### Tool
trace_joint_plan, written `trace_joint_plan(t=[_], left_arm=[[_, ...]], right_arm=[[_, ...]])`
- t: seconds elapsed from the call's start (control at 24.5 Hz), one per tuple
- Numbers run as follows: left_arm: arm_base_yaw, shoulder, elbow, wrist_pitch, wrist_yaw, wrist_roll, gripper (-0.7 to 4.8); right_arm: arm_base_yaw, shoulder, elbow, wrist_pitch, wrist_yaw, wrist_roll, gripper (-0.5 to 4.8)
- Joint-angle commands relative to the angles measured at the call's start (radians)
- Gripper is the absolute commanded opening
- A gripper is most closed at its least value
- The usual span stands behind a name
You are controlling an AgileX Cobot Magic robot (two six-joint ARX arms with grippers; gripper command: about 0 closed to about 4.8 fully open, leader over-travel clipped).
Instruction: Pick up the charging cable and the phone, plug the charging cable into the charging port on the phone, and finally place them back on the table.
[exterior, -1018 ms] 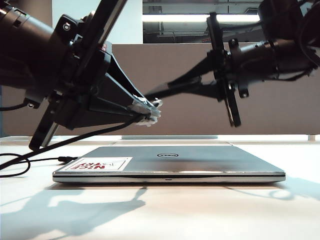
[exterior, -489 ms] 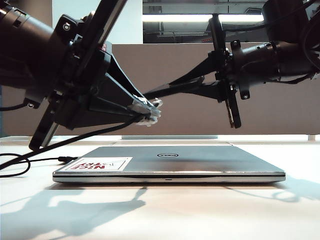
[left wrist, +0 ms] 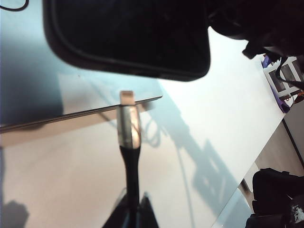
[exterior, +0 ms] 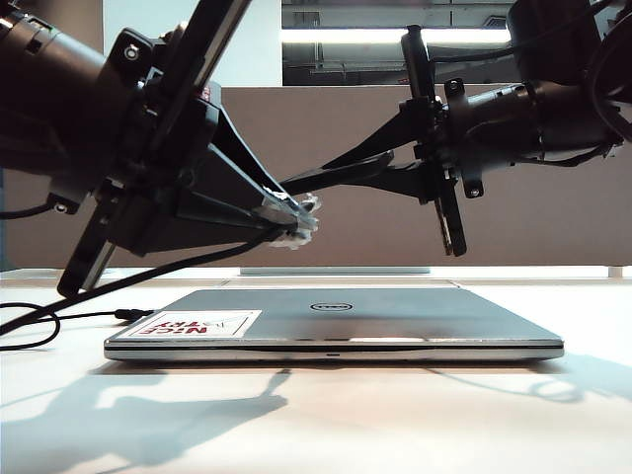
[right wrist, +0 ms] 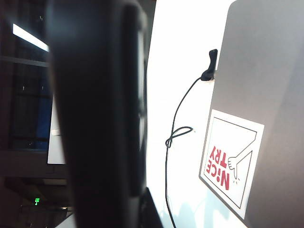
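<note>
The left tool (exterior: 296, 219) clenches the cable (left wrist: 129, 142); the right tool (exterior: 415, 158) grips the phone (exterior: 439, 188). The plug points at the phone's edge, just short.

The exterior camera sits low at table (exterior: 316, 425) height, facing the closed silver laptop (exterior: 336, 321) edge-on; both wrist cameras look down closely, sharing that laptop (right wrist: 266, 71).

Both arms are matte black, angular, with visible screws; the left tool (exterior: 296, 219) has pale, whitish fingertips.
</note>
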Motion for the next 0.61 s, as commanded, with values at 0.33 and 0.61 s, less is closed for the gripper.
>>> trace_joint_plan(t=[0.33, 0.61], left_arm=[[0.001, -0.002, 0.000, 0.017, 0.000, -0.002, -0.07], [0.001, -0.002, 0.000, 0.017, 0.000, -0.002, -0.07]], right_arm=[[0.010, -0.008, 0.005, -0.010, 0.006, -0.037, -0.06], [0.011, -0.008, 0.005, -0.034, 0.005, -0.037, -0.06]])
